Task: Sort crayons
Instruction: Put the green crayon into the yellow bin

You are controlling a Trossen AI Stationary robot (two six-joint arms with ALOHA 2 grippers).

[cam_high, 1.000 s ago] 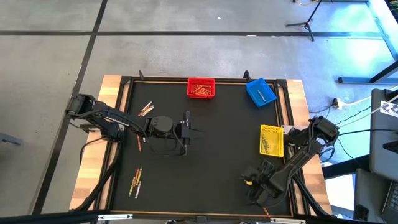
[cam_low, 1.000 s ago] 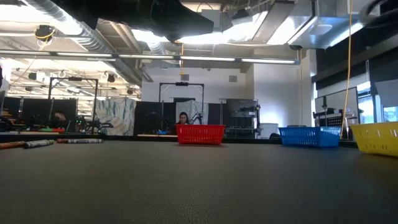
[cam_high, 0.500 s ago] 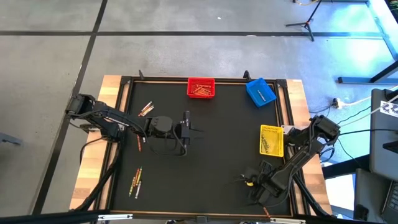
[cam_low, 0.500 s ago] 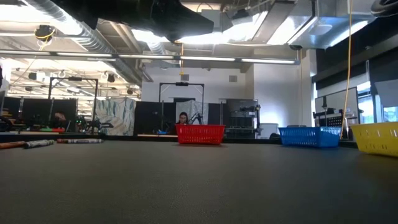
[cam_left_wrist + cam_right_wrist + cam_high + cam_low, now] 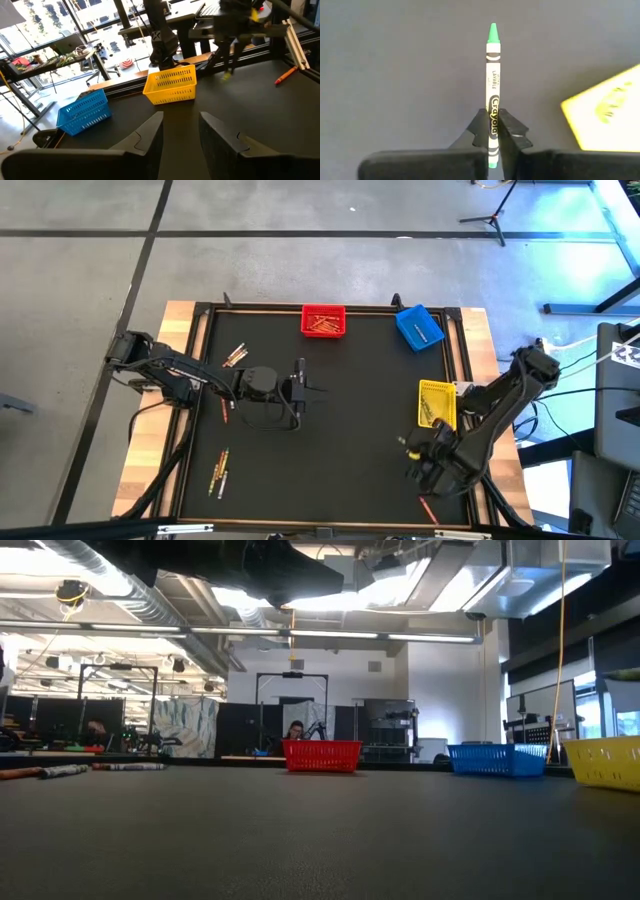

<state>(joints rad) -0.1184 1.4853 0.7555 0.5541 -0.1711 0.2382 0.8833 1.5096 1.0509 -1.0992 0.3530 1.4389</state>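
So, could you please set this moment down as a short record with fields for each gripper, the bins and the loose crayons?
right gripper: shut on a green crayon, above the mat near the yellow bin
left gripper: open, empty, mid-table
red bin: far edge, holds crayons
blue bin: far edge, right of red
loose crayons: on the mat's left side; an orange crayon near the right arm
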